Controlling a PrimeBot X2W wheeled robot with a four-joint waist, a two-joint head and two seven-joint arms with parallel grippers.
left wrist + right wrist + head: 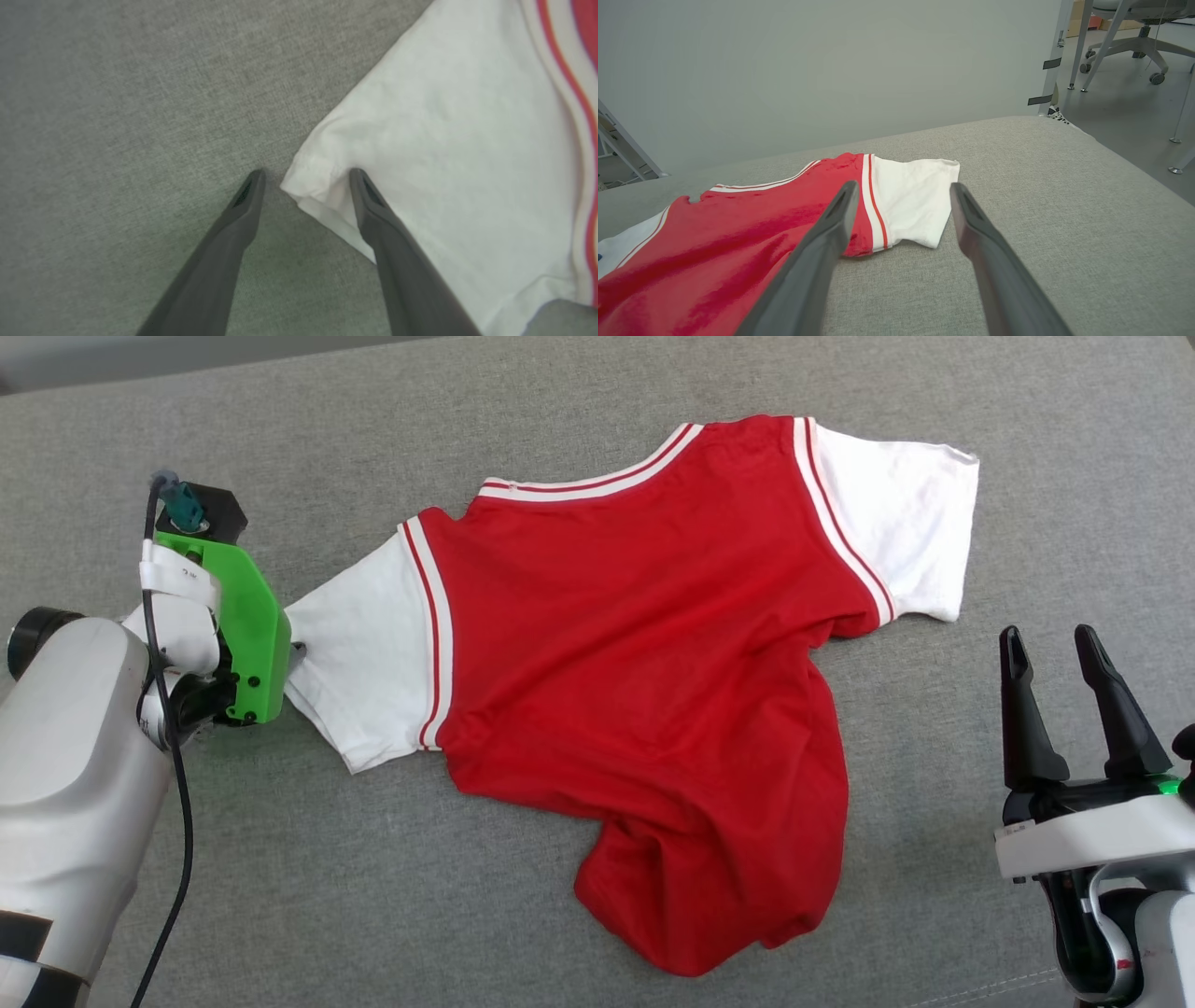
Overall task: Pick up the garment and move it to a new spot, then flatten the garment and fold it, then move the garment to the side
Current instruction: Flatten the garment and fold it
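the left gripper [306, 175] is open astride a white sleeve corner of the garment [635, 644]. the right gripper [1055, 649] is open, apart from it.

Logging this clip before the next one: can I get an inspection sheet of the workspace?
Surface: grey fabric surface, flat.
Job's things: garment spread out, plain red face up, lower part rumpled.
Clutter: nothing seen.
Grippers: left gripper open, fingers either side of a white sleeve corner; right gripper open, apart from the garment.
Cables: black cable along the left arm.
Surroundings: pale wall; office chair beyond the surface.
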